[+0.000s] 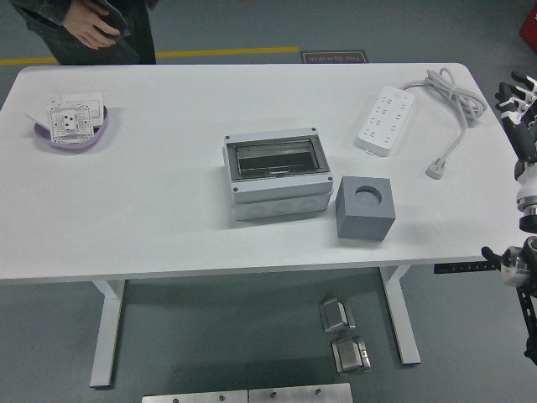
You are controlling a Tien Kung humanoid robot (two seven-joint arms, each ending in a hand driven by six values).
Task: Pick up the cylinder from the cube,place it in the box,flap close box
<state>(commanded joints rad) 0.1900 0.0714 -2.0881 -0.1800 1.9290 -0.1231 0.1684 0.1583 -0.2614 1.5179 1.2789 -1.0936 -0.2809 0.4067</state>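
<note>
My right hand (518, 94) hovers at the table's (168, 218) right edge, fingers spread, holding nothing. The cube's (366, 208) socket beside the box (277, 174) looks empty; I see no cylinder, so I risk grasping at nothing.

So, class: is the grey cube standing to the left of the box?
No, the grey cube stands just right of the box, near the table's front edge.

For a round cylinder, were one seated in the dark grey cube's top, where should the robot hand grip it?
Probably its top end, coming straight down from above: a round cylinder would sit upright in the dark grey cube, walls hiding its sides, but the socket looks empty now. The right robot hand is nearer.
</note>
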